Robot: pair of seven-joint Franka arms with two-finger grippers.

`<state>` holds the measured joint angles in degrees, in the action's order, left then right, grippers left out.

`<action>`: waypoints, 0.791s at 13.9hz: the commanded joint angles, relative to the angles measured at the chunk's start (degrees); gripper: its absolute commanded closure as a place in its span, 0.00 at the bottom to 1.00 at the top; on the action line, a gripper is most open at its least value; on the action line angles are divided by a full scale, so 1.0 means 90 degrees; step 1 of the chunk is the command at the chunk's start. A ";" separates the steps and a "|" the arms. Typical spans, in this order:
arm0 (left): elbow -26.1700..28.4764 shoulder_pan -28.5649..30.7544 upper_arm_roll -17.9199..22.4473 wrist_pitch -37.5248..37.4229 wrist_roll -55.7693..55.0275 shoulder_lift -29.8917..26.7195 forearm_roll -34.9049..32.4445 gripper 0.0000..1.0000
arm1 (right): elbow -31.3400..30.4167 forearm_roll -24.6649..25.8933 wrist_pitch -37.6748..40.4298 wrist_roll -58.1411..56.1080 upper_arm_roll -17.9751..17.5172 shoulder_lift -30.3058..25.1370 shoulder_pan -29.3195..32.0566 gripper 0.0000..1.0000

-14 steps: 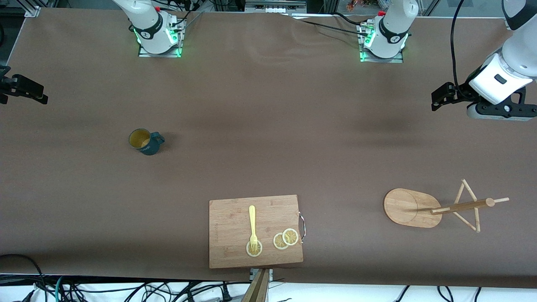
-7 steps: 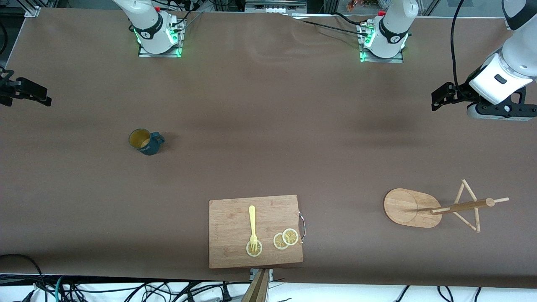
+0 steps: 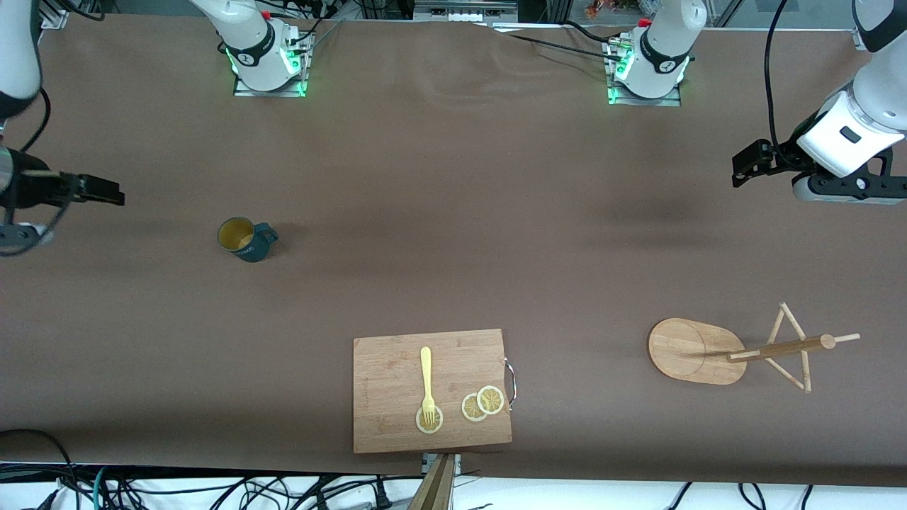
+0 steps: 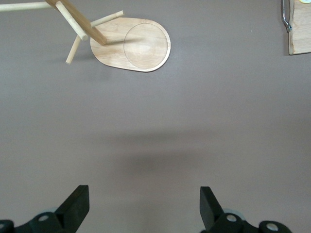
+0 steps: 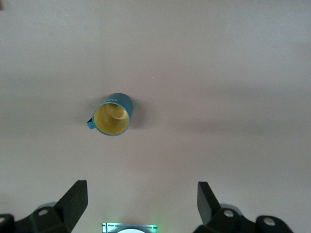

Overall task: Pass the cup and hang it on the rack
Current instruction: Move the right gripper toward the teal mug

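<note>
since last frame i see right claw (image 3: pixel 106 195) advanced inward over bare table (image 3: pixel 439 212) at right arm's end, toward cup (image 3: pixel 243 239); fingers spread, nothing held. cup upright on table, untouched, well apart from rack (image 3: pixel 716 350). rack stands at left arm's end. left claw (image 3: pixel 744 168) waits above table there, fingers spread, nothing held.

The cup (image 3: pixel 244 239) stood on the counter (image 3: pixel 439 212) toward the right arm's end, farther from the front camera than the cutting board (image 3: pixel 386 389); the rack (image 3: pixel 737 350) lay beside the board, toward the left arm's end.
</note>
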<state>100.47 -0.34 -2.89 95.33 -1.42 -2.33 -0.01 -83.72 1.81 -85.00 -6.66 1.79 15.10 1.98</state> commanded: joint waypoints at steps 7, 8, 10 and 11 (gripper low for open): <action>-0.0236 -0.0001 -0.0011 -0.0153 0.0099 0.0113 -0.0135 0.00 | -0.1496 -0.0455 -0.1559 0.0056 -0.0023 0.0305 -0.0142 0.00; -0.0236 -0.0001 -0.0011 -0.0152 0.0119 0.0122 -0.0135 0.00 | -0.1808 -0.0455 -0.1832 0.0085 -0.0023 0.0276 -0.0142 0.00; -0.0236 0.0019 -0.0001 -0.0153 0.0138 0.0132 -0.0135 0.00 | -0.2375 -0.0455 -0.2360 0.0309 -0.0033 0.0208 -0.0161 0.00; -0.0226 0.0028 -0.0001 -0.0162 0.0138 0.0132 -0.0135 0.00 | -0.2590 -0.0455 -0.2526 0.0320 -0.0033 0.0198 -0.0191 0.00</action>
<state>100.47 -0.30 -2.90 95.30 -1.34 -2.24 -0.01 -101.09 -1.58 -104.10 -5.08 1.53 19.59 0.68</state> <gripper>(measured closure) 0.000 0.000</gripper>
